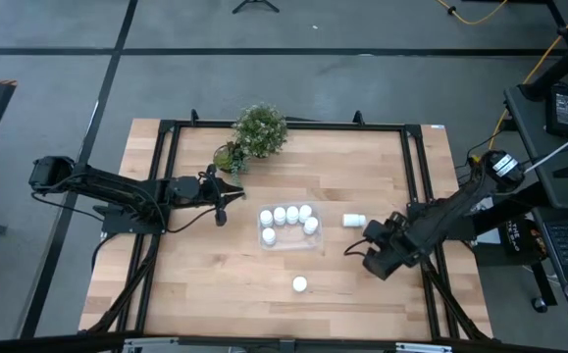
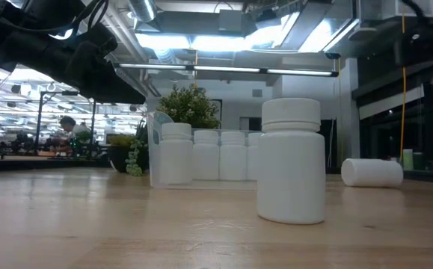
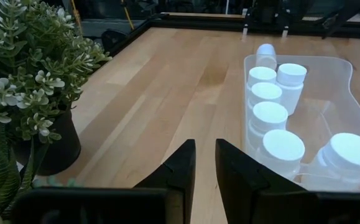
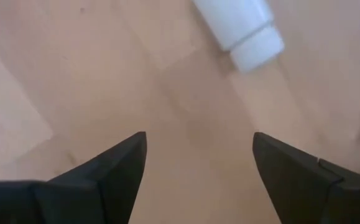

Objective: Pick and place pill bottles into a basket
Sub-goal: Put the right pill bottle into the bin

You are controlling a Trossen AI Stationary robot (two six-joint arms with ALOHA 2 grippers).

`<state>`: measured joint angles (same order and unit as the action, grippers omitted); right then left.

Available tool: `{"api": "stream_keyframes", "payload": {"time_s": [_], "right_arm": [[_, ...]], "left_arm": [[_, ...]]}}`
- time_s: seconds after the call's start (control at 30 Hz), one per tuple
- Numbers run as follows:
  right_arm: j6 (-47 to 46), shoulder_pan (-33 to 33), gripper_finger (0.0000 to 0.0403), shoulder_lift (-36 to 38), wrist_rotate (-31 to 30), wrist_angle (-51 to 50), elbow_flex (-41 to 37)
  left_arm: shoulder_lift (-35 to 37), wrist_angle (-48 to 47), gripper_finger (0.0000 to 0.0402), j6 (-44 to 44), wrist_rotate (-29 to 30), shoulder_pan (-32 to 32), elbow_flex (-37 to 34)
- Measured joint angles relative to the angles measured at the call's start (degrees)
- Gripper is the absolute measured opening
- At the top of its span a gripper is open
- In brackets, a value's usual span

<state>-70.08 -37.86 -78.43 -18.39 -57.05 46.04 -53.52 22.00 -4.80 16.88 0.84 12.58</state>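
The clear basket (image 1: 285, 238) sits mid-table with several white pill bottles (image 1: 280, 215) standing in it; it also shows in the left wrist view (image 3: 347, 74) and the low view (image 2: 155, 149). One bottle (image 1: 354, 222) lies on its side to the basket's right, and also shows in the right wrist view (image 4: 239, 28). Another bottle (image 1: 300, 284) stands upright nearer the front edge and is large in the low view (image 2: 292, 161). My right gripper (image 4: 198, 162) is open and empty over bare table, just short of the lying bottle. My left gripper (image 3: 205, 165) is slightly open and empty, left of the basket.
A small potted green plant (image 1: 260, 129) and a smaller dark pot (image 1: 229, 157) stand at the table's far side, close to my left gripper (image 1: 223, 208). A black frame (image 1: 284, 126) runs around the tabletop. Bare wood lies in front of the basket.
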Motion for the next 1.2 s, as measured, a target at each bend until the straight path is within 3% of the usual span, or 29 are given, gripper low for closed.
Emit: {"api": "stream_keyframes", "payload": {"time_s": [0.33,0.6,0.9,1.2], "right_arm": [[23.24,14.57,0.0294,-0.02,0.93,-3.41,2.54],[35.65,22.36,0.0293,-0.02,1.85,-3.78,7.34],[42.07,25.14,0.0293,3.18,4.9,-2.39,7.29],[46.95,25.1,0.0293,3.04,5.16,0.54,2.51]], "left_arm": [[0.0,0.0,0.0057,0.0,0.0,0.0,-0.02],[0.0,0.0,0.0057,0.0,0.0,0.0,-0.01],[0.0,-0.02,0.0057,2.38,0.0,0.02,0.0],[0.0,-0.07,0.0057,2.54,0.0,0.0,-0.01]]}}
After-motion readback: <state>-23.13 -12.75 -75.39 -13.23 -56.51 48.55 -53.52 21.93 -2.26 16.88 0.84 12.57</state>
